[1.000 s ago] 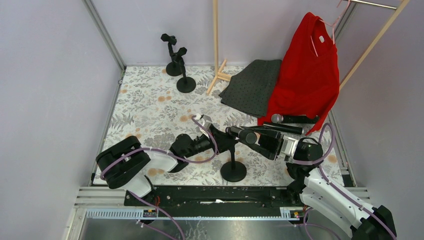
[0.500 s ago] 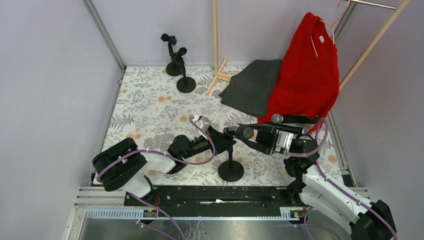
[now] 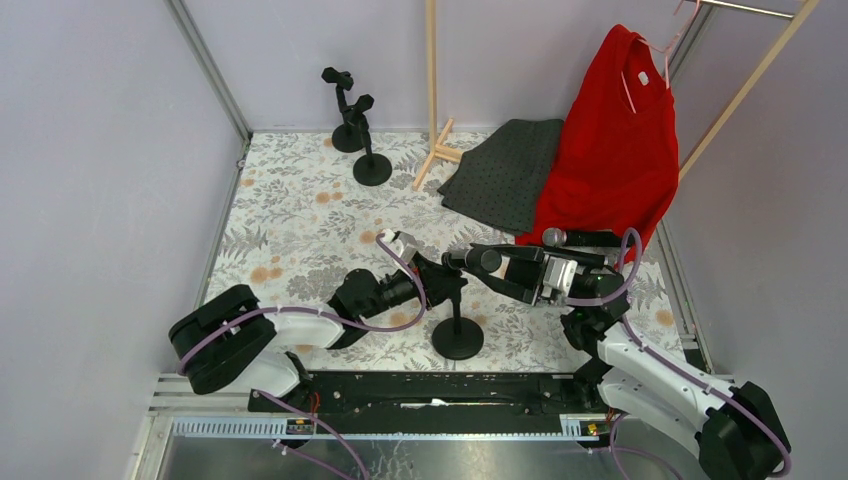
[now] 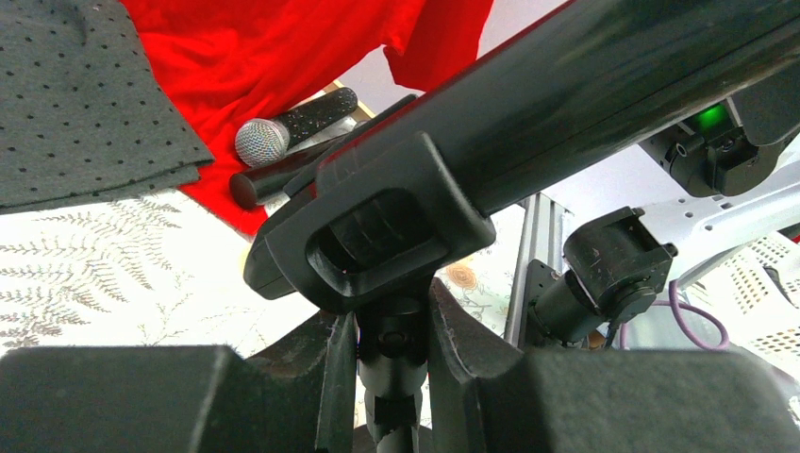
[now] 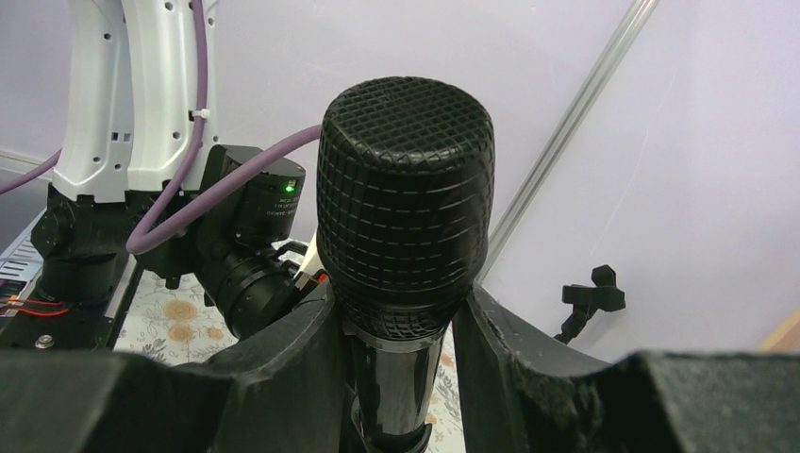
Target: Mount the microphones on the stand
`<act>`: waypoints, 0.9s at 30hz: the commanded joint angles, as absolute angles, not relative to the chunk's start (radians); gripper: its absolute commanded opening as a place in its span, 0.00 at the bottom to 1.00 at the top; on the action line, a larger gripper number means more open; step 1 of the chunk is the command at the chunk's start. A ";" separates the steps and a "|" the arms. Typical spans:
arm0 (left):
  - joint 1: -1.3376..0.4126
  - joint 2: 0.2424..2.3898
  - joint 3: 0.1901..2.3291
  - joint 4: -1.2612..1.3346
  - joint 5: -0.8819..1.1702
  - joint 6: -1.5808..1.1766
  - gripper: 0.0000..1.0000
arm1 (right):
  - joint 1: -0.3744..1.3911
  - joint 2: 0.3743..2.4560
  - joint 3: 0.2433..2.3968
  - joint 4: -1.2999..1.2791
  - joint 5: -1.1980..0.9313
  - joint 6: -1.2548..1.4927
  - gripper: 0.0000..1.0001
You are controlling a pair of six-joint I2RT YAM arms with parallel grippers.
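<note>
A black microphone (image 5: 406,208) is being pinched just below its head by the right tool (image 5: 404,363), its long axis running leftward with the tail lying at the clip (image 4: 377,231) of the near stand (image 3: 458,338), whose post is being clamped by the left tool (image 4: 391,368). Two more stands (image 3: 372,170) are being left unused far across the worktop (image 3: 290,215). One silver-headed microphone (image 4: 297,121) is lying by the red shirt (image 3: 610,150), a dark stick (image 4: 274,177) beside it.
</note>
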State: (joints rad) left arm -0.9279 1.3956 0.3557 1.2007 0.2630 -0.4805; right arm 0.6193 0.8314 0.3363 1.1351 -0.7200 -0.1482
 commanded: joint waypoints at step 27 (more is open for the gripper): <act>-0.997 1.190 0.399 1.427 0.490 -0.334 0.00 | 0.629 1.086 0.253 0.785 -0.590 -0.277 0.00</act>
